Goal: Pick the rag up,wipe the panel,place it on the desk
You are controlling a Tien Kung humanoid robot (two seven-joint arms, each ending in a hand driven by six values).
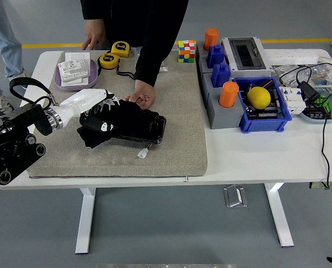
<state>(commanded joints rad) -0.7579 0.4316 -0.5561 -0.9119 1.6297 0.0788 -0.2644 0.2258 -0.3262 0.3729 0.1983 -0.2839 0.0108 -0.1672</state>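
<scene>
A black rag (107, 124) lies bunched over the left part of a dark flat panel (150, 127) on the grey felt mat (177, 100). My left hand (99, 103), white with dark fingers, is pressed onto the rag's top left, fingers curled into the cloth. A small white connector (142, 153) trails from the panel's front edge. A person in black stands at the far side; one hand (142, 96) presses the panel's back edge, the other hand (93, 39) rests on the table's far rim. My right arm is out of view.
A purple tray (61, 82) with white packets and two yellow tape measures (114, 54) sit at the back left of the mat. To the right stand a colour cube (186, 50), grey and blue blocks with orange cylinders (229, 94), a blue bin (283, 114) with a yellow ball, and cables.
</scene>
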